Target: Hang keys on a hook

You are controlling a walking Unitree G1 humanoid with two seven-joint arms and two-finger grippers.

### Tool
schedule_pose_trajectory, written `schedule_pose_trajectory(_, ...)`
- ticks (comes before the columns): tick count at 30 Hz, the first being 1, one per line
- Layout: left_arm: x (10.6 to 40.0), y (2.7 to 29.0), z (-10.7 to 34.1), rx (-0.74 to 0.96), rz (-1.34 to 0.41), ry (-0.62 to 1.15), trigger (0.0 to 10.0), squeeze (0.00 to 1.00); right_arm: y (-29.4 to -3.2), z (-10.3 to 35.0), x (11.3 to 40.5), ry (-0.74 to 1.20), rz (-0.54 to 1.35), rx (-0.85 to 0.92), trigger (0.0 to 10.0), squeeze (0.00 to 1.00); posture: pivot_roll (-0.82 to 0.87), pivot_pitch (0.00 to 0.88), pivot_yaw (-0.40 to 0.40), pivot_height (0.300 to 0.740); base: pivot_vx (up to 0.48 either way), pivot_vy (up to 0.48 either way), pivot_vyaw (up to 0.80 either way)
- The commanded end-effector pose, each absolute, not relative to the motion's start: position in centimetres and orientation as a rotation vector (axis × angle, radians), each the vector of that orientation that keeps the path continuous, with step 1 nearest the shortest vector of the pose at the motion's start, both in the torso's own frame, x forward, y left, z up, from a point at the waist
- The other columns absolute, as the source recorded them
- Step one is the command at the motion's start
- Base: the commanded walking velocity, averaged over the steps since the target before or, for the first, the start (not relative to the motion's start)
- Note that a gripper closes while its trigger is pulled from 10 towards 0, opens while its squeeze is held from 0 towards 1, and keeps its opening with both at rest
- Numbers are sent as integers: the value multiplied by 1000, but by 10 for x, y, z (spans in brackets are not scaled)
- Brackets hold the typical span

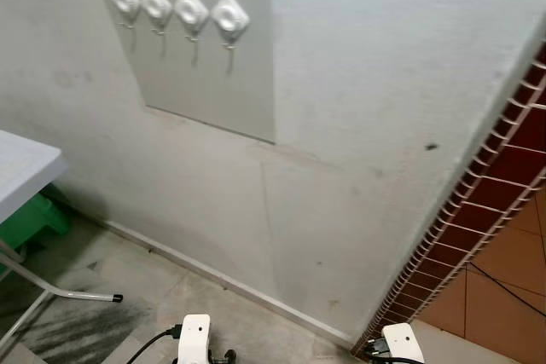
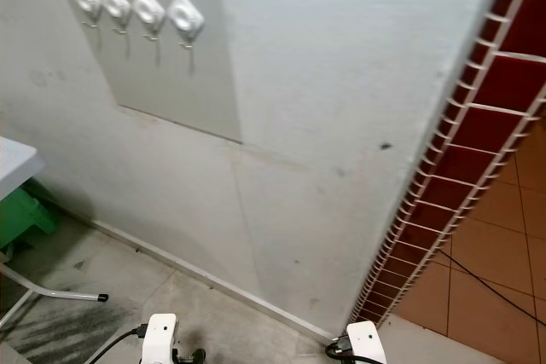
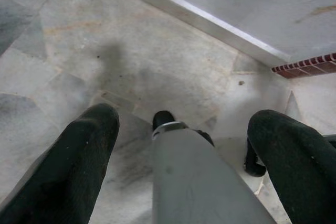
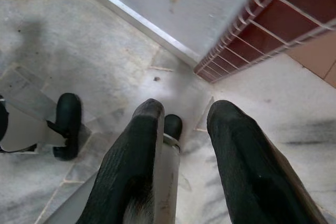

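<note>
A row of several white hooks (image 1: 191, 11) is fixed on a grey panel (image 1: 230, 83) high on the wall, up and to the left of me. All the hooks are bare. Both arms hang low, with their white wrists at the bottom edge of the eye views: left (image 1: 194, 338), right (image 1: 401, 343). In the left wrist view my left gripper (image 3: 186, 114) is open wide above the floor, with my own grey leg (image 3: 194, 177) behind the gap. My right gripper (image 4: 187, 107) is also open, fingers a smaller distance apart, pointing at the floor. I see no keys.
A white folding table (image 1: 26, 168) stands at the left with a green crate (image 1: 34, 219) under it and a foot bar (image 1: 77, 296) on the floor. Red tiling (image 1: 512, 168) runs along the right, with a black cable (image 1: 512, 283) on the floor there.
</note>
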State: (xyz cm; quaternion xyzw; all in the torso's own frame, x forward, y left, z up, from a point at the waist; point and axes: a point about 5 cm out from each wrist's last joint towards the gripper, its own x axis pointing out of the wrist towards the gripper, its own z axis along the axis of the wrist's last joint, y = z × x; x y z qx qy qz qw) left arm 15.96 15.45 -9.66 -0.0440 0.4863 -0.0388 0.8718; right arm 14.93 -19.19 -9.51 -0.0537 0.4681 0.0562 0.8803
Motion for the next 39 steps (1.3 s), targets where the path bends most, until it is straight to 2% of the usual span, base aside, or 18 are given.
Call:
schedule_pose_trajectory(1, 160, 158, -96, -90, -76, 1010, 10000, 0, -190, -95, 149, 975, 123, -116, 10000, 0, -113, 0, 27, 740, 0, 345, 0)
schedule_pose_trajectory(34, 167, 158, -94, -90, -72, 999, 10000, 0, -188, -94, 152, 970, 123, -108, 10000, 0, -110, 0, 29, 740, 0, 351, 0)
schedule_pose_trajectory(39, 168, 159, -93, -66, -79, 994, 10000, 0, -188, -94, 152, 969, 121, -105, 10000, 0, -109, 0, 31, 740, 0, 61, 0)
